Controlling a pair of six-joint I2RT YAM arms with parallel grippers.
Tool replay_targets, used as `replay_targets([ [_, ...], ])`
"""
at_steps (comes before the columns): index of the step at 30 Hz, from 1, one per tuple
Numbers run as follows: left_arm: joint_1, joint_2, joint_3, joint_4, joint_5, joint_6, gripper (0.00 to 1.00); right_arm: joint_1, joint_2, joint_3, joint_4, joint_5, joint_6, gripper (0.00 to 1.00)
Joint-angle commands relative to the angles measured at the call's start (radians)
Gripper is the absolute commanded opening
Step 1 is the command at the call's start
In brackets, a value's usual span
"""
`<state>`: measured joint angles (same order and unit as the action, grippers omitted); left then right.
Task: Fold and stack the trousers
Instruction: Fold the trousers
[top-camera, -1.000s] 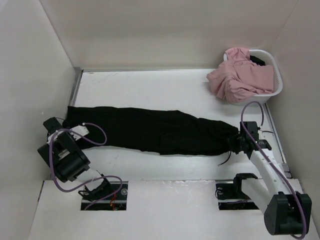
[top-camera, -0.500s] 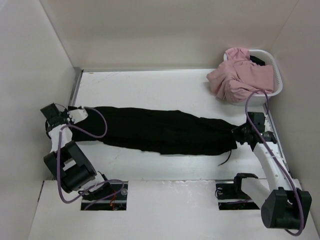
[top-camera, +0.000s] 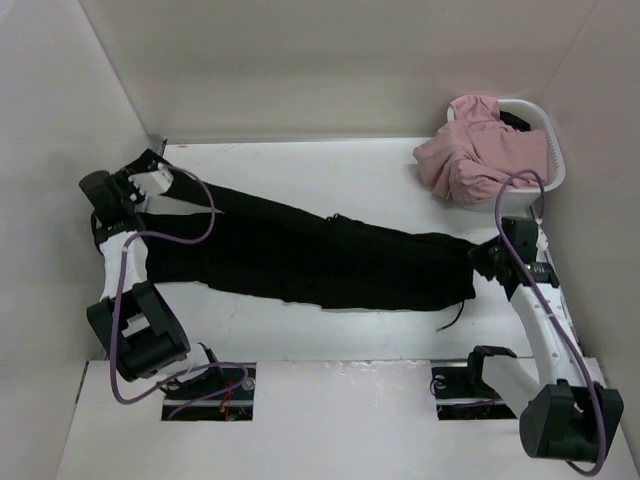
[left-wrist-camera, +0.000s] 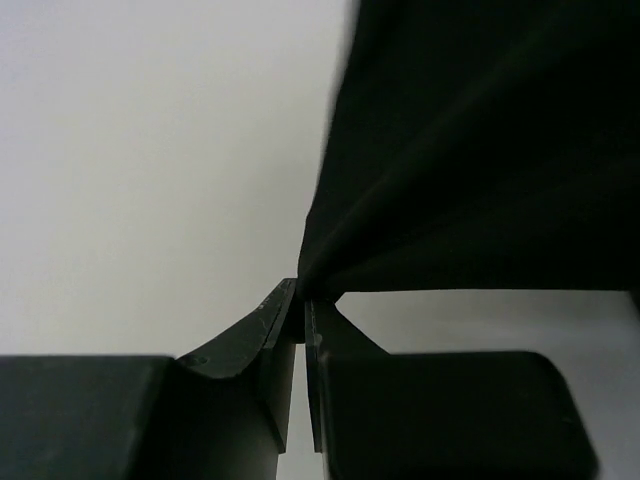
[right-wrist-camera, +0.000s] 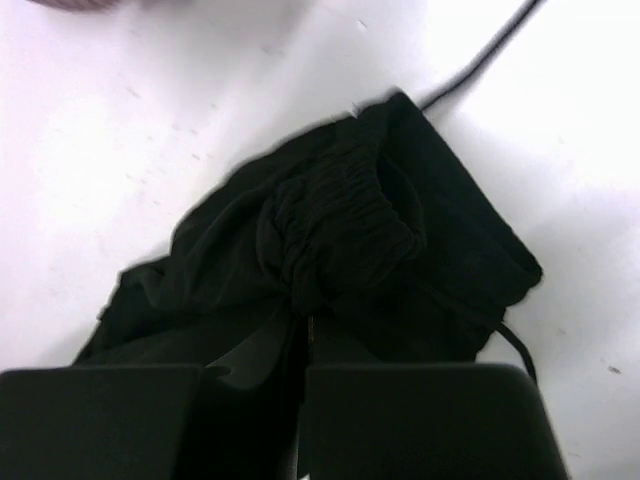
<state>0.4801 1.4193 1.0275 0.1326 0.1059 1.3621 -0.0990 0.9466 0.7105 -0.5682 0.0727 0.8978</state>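
Trousers tight in left tool and right tool, left end farther back now.

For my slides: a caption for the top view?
Left gripper and right gripper pinch opposite ends of the trousers, laid across the table.

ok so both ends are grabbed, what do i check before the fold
1. left gripper pinching a leg end of the trousers: ok
2. right gripper shut on the gathered waist: ok
3. both legs in the left grip: cannot tell
4. drawstring tucked in: not ok, it trails on the table
5. pink garment clear of the trousers: ok, draped over its basket
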Motion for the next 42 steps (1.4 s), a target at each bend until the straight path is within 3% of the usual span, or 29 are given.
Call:
replay_targets([
  [1,0.088,-0.017,-0.145,-0.008,-0.011,0.095,0.06,-0.025,-0.074,-0.092,-0.002,0.058,0.015,0.0],
  [5,0.159,-0.005,-0.277,-0.05,-0.008,0.199,0.09,-0.017,-0.109,-0.173,-0.015,0.045,0.036,0.02],
  [6,0.168,0.004,-0.303,-0.065,-0.011,0.225,0.12,-0.011,-0.101,-0.187,-0.012,0.042,0.039,0.16],
  [7,0.173,0.015,-0.323,-0.076,-0.015,0.244,0.16,-0.005,-0.092,-0.198,-0.01,0.032,0.044,0.52],
  [8,0.177,0.027,-0.348,-0.085,-0.02,0.267,0.23,0.0,-0.088,-0.207,-0.009,0.024,0.053,1.0],
  [9,0.18,0.038,-0.38,-0.088,-0.035,0.294,0.34,0.003,-0.085,-0.21,-0.016,0.015,0.068,1.0],
  [11,0.176,0.043,-0.405,-0.079,-0.051,0.305,0.46,0.018,-0.12,-0.215,-0.038,0.001,0.123,1.0],
  [15,0.191,0.023,-0.368,-0.093,-0.038,0.244,0.54,0.061,-0.203,-0.247,-0.059,-0.014,0.312,1.0],
  [19,0.216,0.021,-0.296,-0.145,-0.037,0.22,0.56,0.089,-0.14,-0.31,0.014,-0.015,0.478,1.0],
  [24,0.228,-0.022,-0.228,-0.208,-0.015,0.181,0.57,0.153,0.079,-0.29,0.044,0.048,0.543,0.97],
  [29,0.223,-0.091,-0.136,-0.309,0.057,0.082,0.6,0.143,0.168,-0.206,0.068,0.124,0.485,0.96],
  [30,0.223,-0.094,-0.11,-0.332,0.075,0.039,0.6,0.131,0.193,-0.198,0.08,0.119,0.465,0.92],
  [32,0.217,-0.085,-0.057,-0.352,0.109,-0.085,0.6,0.12,0.233,-0.194,0.12,0.101,0.426,0.68],
  [35,0.191,-0.062,0.026,-0.353,0.164,-0.352,0.59,0.112,0.241,-0.201,0.139,0.125,0.363,0.11],
  [36,0.187,-0.059,0.045,-0.347,0.188,-0.448,0.59,0.11,0.232,-0.203,0.119,0.145,0.349,0.02],
  [42,0.176,0.007,0.106,-0.393,0.29,-1.006,0.61,0.088,0.046,-0.149,-0.01,0.349,0.17,0.0],
])
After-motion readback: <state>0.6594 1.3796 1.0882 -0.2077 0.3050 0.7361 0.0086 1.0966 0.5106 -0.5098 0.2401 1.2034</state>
